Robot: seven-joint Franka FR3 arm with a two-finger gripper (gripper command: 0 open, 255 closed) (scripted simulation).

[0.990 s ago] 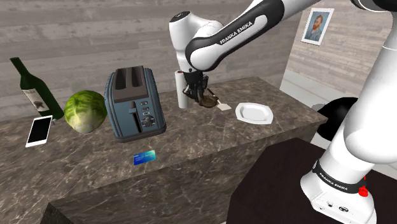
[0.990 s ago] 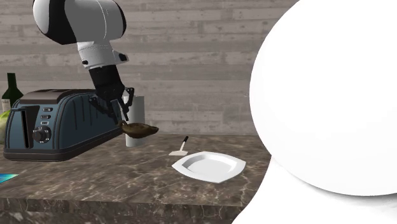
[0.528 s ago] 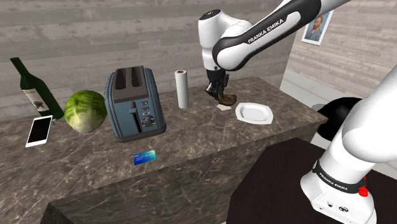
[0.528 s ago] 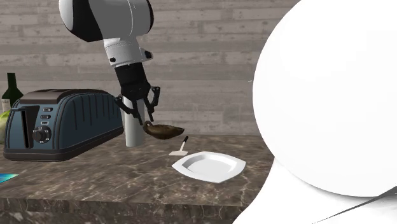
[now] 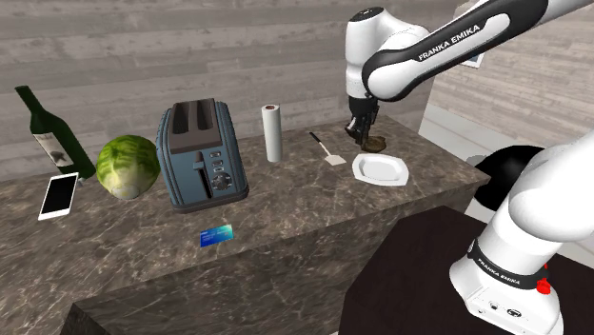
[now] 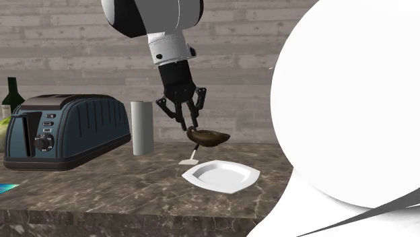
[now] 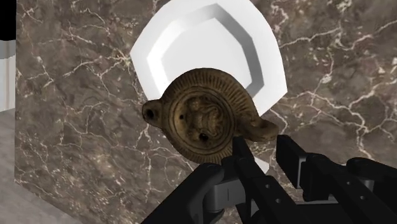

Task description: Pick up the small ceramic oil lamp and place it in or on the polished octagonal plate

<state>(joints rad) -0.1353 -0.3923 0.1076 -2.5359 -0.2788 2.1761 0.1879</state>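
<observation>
The small brown oil lamp (image 5: 377,145) hangs in the air, and my black gripper (image 5: 364,132) is shut on its handle. In the second exterior view the oil lamp (image 6: 208,138) hangs level under the gripper (image 6: 190,126), a short way above the counter. The white octagonal plate (image 5: 381,170) lies on the marble counter just below it. In the wrist view the round ribbed oil lamp (image 7: 207,121) covers the near rim of the plate (image 7: 210,41), with the gripper (image 7: 263,147) clasping its handle stub.
A spatula (image 5: 328,150) lies beside the plate, toward a white paper roll (image 5: 273,133). Further to the shoulder view's left stand a dark toaster (image 5: 200,152), a cabbage (image 5: 128,167), a wine bottle (image 5: 46,131) and a phone (image 5: 59,195). A blue card (image 5: 217,235) lies near the front edge.
The arm has swung toward the shoulder view's right, carrying the oil lamp from beside the paper roll, past the spatula, to above the plate's edge. The grip has stayed shut.
</observation>
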